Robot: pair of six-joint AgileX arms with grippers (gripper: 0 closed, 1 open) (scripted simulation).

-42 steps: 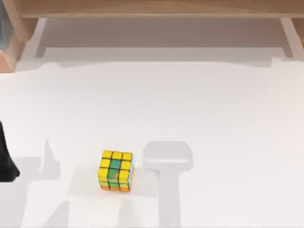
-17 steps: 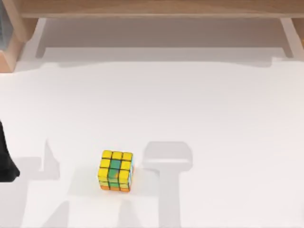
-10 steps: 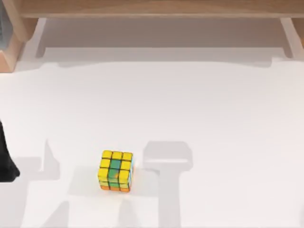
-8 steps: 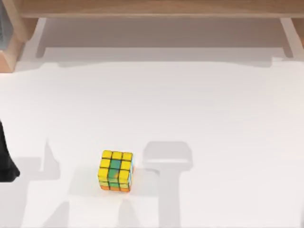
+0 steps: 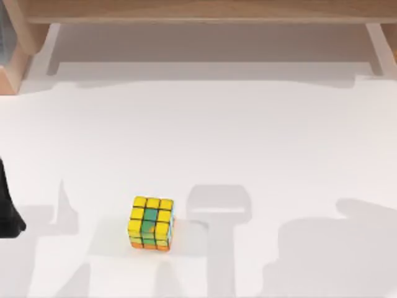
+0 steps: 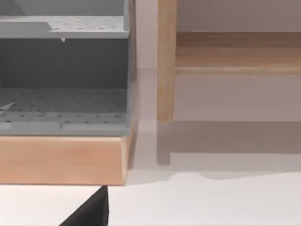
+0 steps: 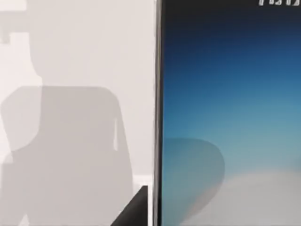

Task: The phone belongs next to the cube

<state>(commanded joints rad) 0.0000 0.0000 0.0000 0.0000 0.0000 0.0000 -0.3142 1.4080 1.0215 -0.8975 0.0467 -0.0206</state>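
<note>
Blue-grey glass of the phone (image 7: 225, 117) takes up much of the right wrist view, its silver edge running straight above the white worktop (image 7: 75, 56); the phone is held up in the right gripper, close under the right arm's camera. A dark sliver (image 7: 136, 207) juts in beside the phone's edge, part of the right gripper that holds it. In the top view the cube (image 5: 151, 223) sits on the worktop toward the near side, left of centre, yellow tiles up, orange along its lower edge. The left arm (image 5: 7, 208) is parked at the worktop's left edge; its fingers' state cannot be told. The left wrist view faces a wooden shelf unit (image 6: 66, 157) with grey perforated trays (image 6: 61, 110).
</note>
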